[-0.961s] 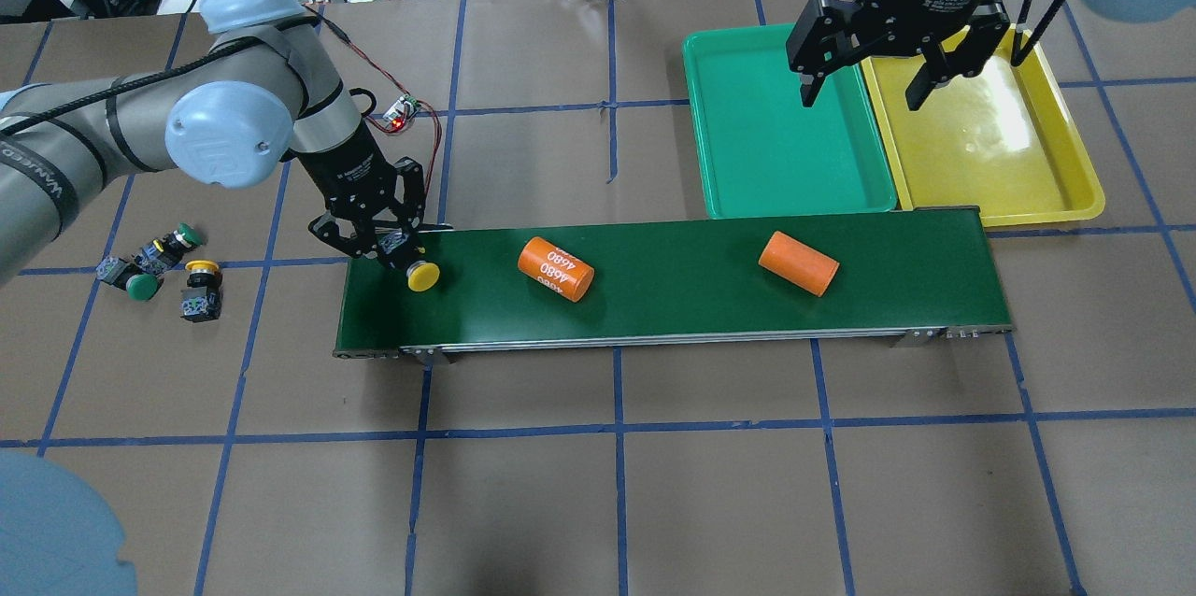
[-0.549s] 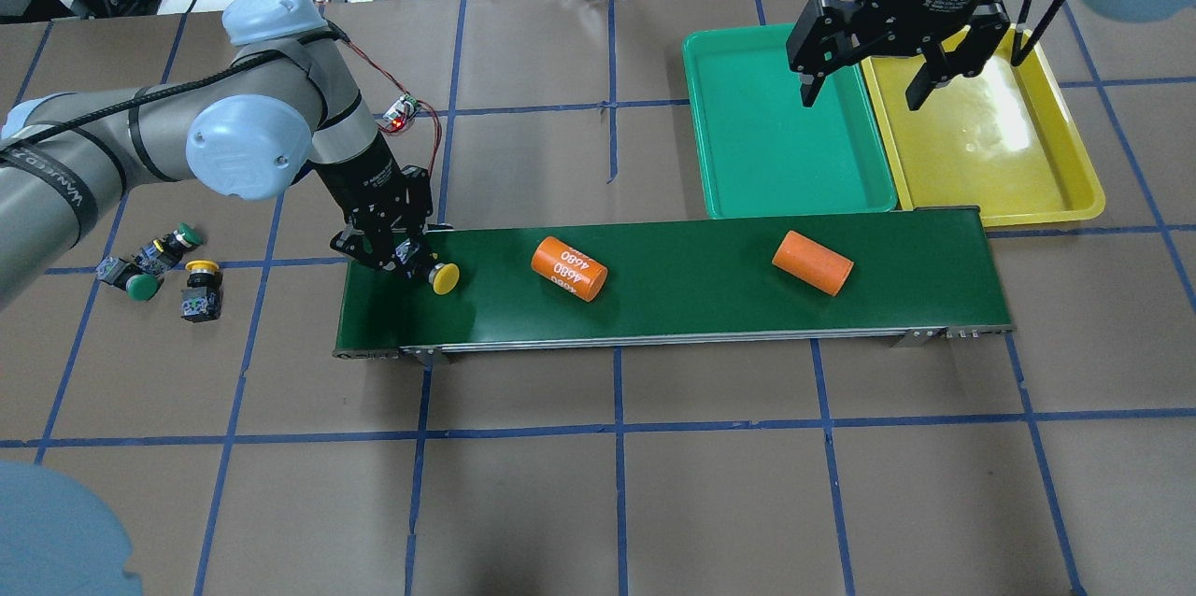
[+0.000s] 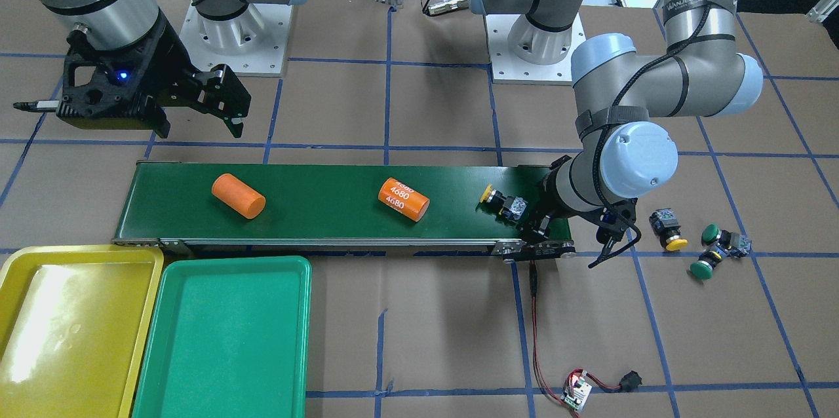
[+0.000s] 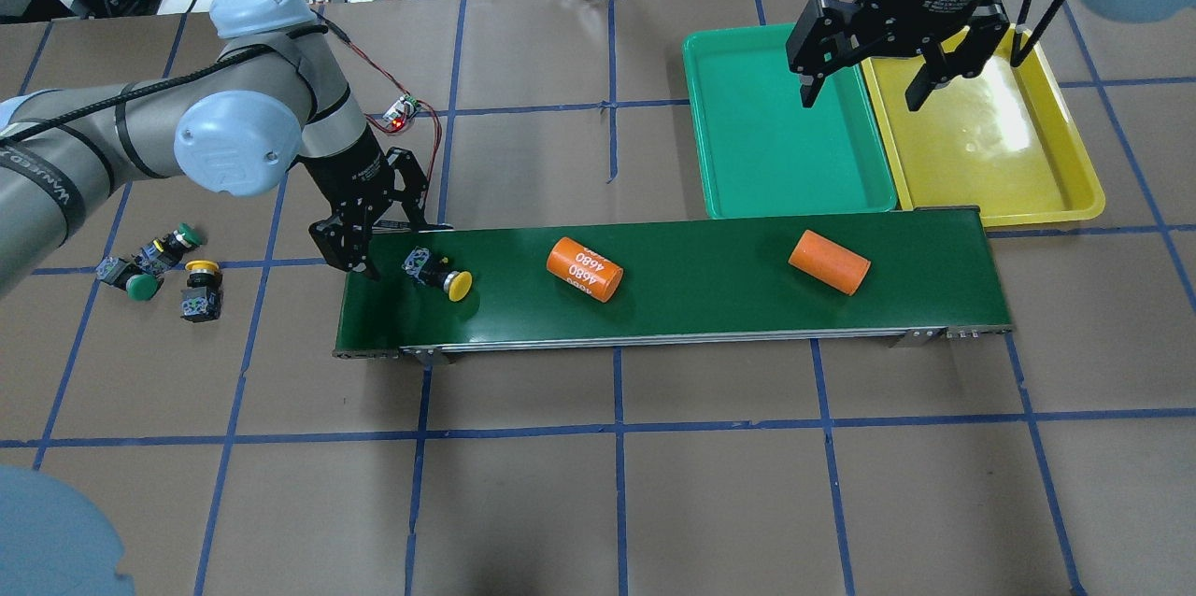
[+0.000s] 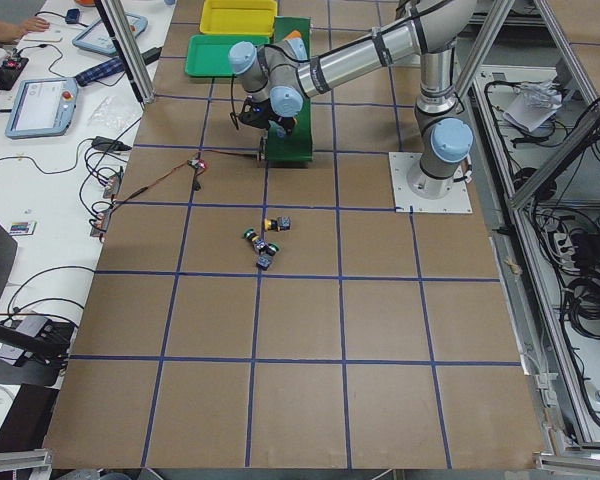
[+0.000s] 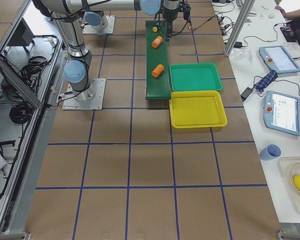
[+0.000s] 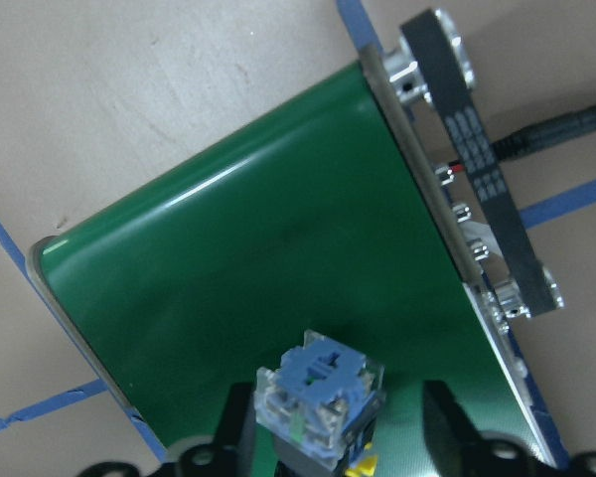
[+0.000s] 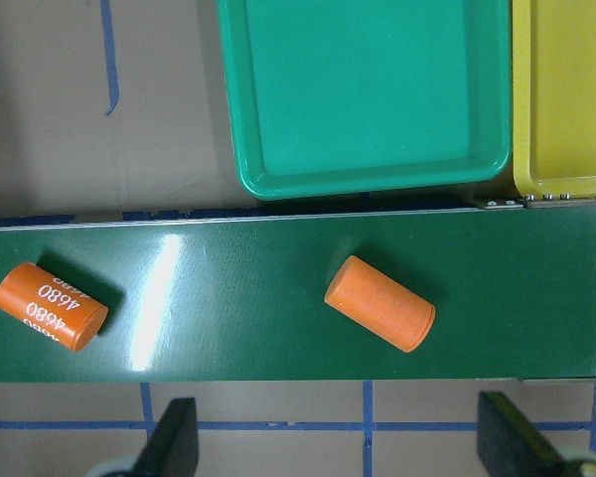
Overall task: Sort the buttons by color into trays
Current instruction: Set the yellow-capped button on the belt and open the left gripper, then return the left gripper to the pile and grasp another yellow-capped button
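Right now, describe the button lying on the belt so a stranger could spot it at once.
Find the long dark-green belt. At its end nearest the left gripper, one small button lies on its side. It alone there has a yellow cap on a black-and-blue body; its neighbours on the belt are larger orange cylinders.

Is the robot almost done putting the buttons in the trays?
Not nearly. Done: nothing, the green tray and yellow tray are both empty. In hand: one yellow button lies on the belt beside the open left pincer; the right pincer hangs open above the trays. Left: another yellow button and two green buttons wait on the table.
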Tool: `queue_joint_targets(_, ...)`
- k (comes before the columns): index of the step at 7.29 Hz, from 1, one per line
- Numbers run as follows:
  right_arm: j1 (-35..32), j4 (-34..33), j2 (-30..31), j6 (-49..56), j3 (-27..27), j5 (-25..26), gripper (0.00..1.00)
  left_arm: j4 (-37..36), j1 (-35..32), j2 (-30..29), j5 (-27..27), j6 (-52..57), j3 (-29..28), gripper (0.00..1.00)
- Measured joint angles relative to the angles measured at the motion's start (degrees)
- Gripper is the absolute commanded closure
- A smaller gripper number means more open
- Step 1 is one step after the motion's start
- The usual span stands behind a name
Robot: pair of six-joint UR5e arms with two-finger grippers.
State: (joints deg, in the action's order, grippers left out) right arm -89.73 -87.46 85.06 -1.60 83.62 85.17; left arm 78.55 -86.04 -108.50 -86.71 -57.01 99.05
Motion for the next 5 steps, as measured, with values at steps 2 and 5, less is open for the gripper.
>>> queue_joint_targets(2,-0.02,0.01,0.02,0.09,-0.01,0.07,0.00,-0.20,5.01,0.26,-1.34,10.70,-0.93,0.00)
queue_joint_targets(5,-0.03,0.01,0.01,0.09,0.03,0.40,0.00,-4.78,20.59,-1.47,-2.61,42.61,-0.17,0.00)
